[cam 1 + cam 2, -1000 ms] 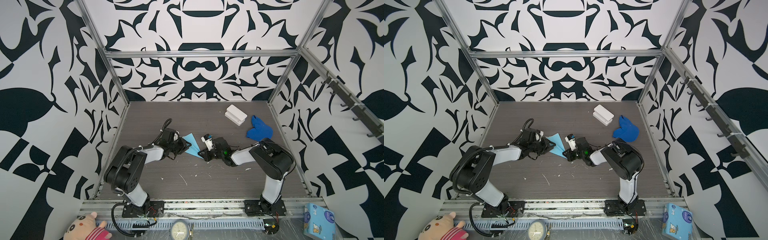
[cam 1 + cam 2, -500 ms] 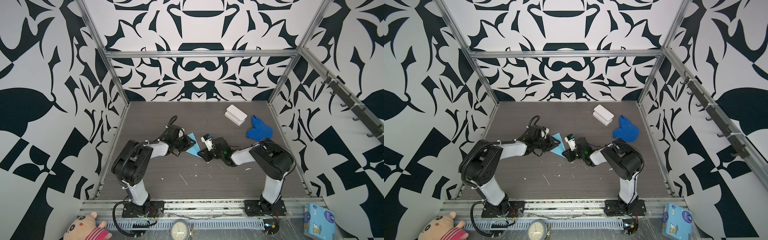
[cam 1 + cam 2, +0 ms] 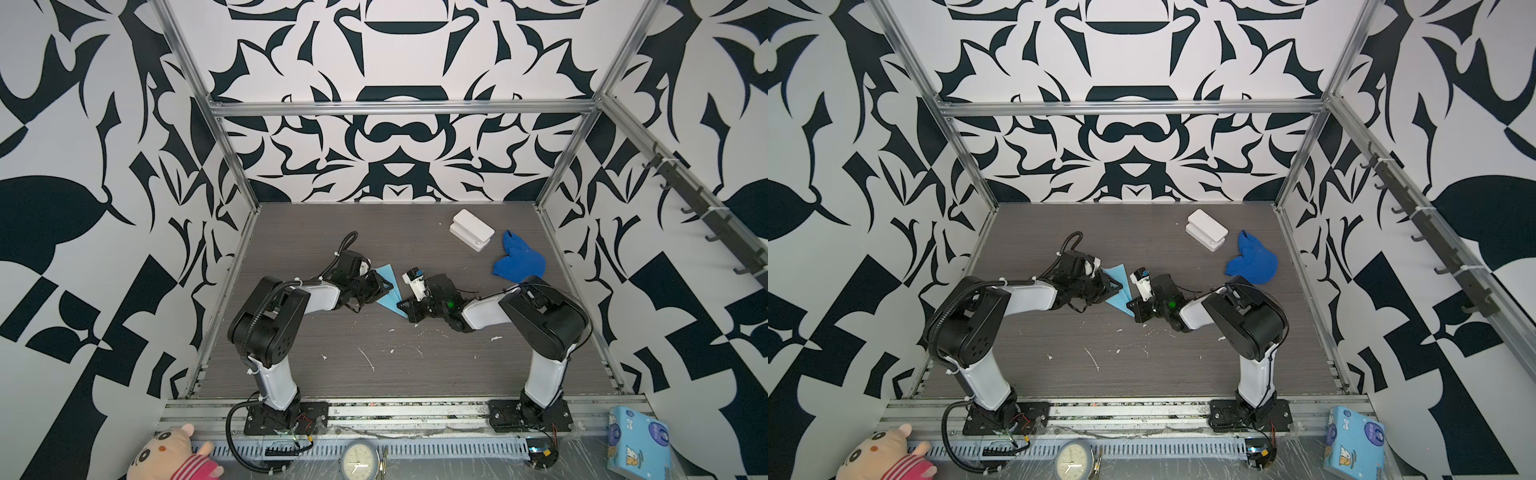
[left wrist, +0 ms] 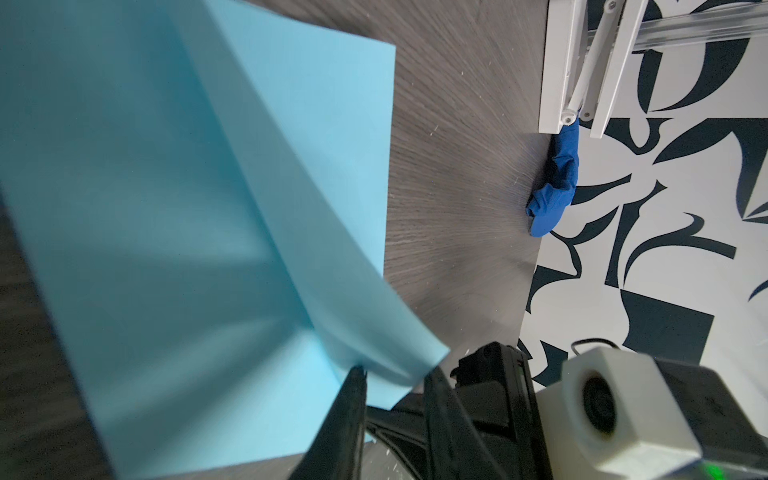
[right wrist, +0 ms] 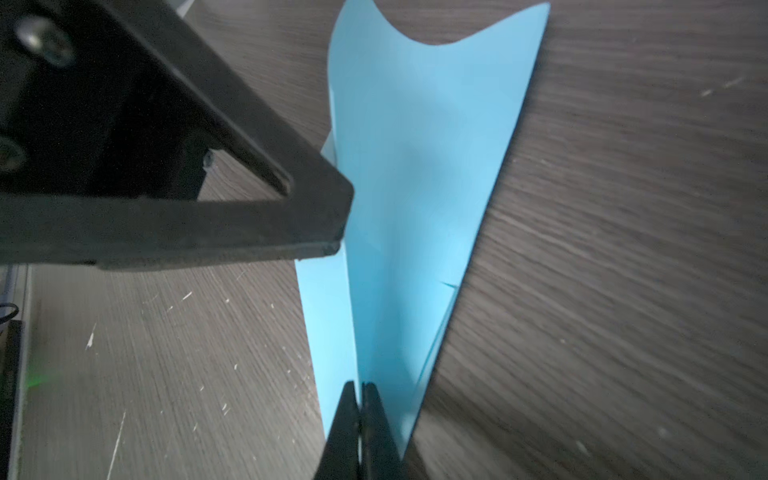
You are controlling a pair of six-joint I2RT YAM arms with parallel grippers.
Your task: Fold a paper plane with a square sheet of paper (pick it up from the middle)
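Right wrist view only: the right gripper (image 5: 359, 388) is pressed together, pinching the thin end of the blue paper (image 5: 415, 187).
Left wrist view only: the left gripper (image 4: 395, 374) is a little open, a paper flap between its fingers.
Both top views: the paper sits between the two grippers.
Far back: blue cloth (image 3: 519, 262), white box (image 3: 471, 230).

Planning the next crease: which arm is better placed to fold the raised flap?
Likely left: the left gripper straddles a raised flap of the paper, jaws apart; the right gripper is shut on it, anchoring it.
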